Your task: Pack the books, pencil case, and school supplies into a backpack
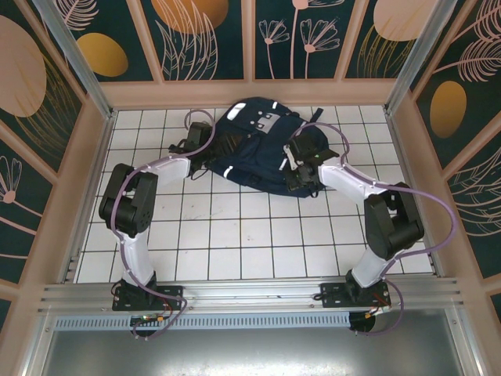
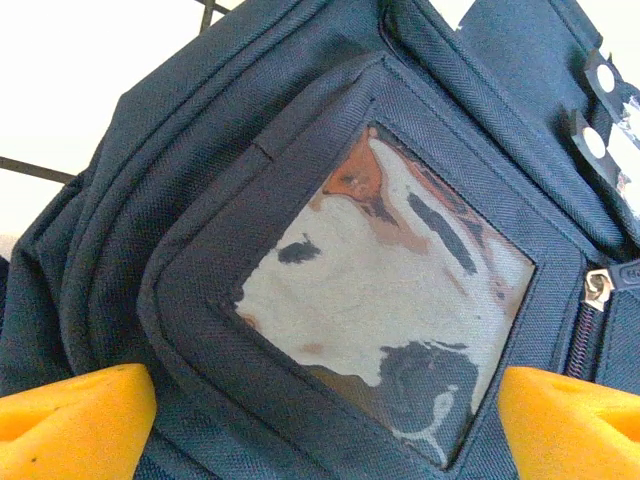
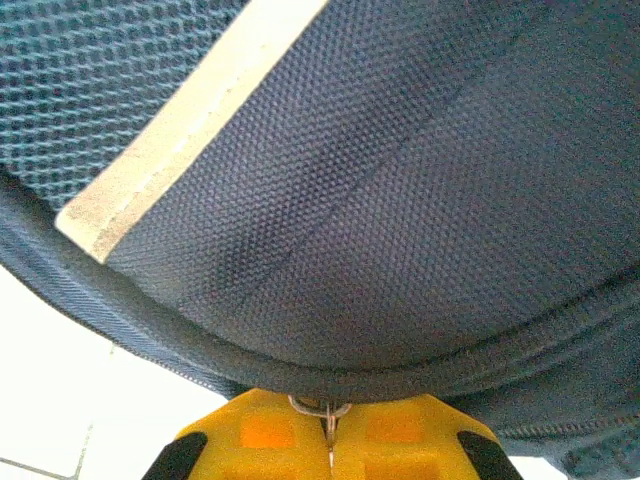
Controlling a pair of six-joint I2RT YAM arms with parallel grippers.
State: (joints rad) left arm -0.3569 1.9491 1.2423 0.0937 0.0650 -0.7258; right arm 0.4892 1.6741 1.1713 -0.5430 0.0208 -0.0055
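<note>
White-tiled table (image 1: 235, 235) under backpack (image 1: 254, 157), clear window patch (image 2: 390, 290)

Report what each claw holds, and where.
The right claw is pinched shut on a metal ring, seemingly a zipper pull, at the backpack edge. The left claw is open above its clear window pocket, holding nothing.

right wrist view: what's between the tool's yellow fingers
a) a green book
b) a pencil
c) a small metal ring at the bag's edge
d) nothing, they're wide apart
c: the right tool has its yellow fingers pressed together with no gap, and a small metal ring is pinched at their seam, just under the rolled edge of the backpack.
</note>
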